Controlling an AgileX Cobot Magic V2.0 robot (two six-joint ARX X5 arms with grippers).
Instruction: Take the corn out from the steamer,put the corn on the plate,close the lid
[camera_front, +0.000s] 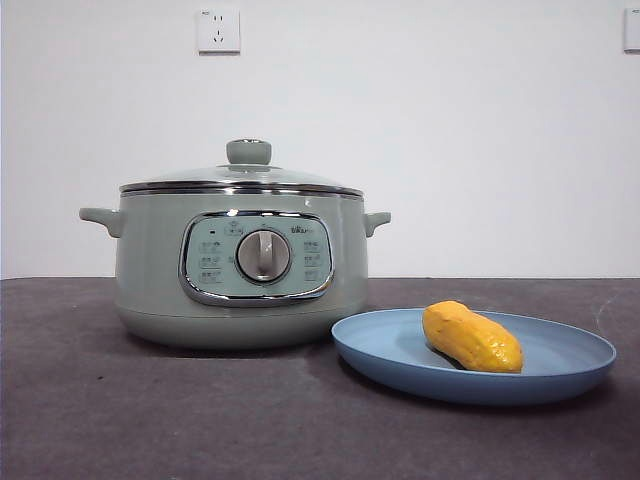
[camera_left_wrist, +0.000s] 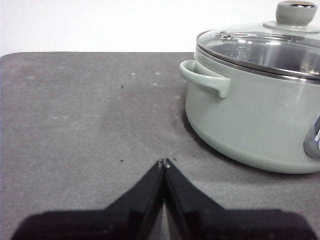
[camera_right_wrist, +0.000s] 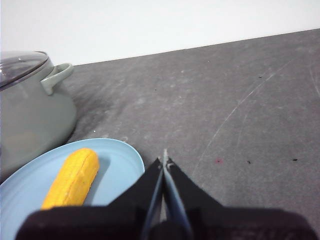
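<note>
The sage-green steamer (camera_front: 240, 265) stands left of centre in the front view with its glass lid (camera_front: 243, 176) seated on it. The yellow corn (camera_front: 471, 337) lies on the light-blue plate (camera_front: 560, 375) at the right, next to the pot. My left gripper (camera_left_wrist: 164, 162) is shut and empty over bare table, apart from the steamer (camera_left_wrist: 250, 120) and its lid (camera_left_wrist: 265, 47). My right gripper (camera_right_wrist: 164, 159) is shut and empty just beside the plate's rim (camera_right_wrist: 125, 150), near the corn (camera_right_wrist: 73, 178). Neither arm shows in the front view.
A dark grey table mat (camera_front: 150, 420) covers the table. A white wall with a socket (camera_front: 218, 30) stands behind. The steamer's side handle (camera_left_wrist: 206, 77) juts toward my left gripper's side.
</note>
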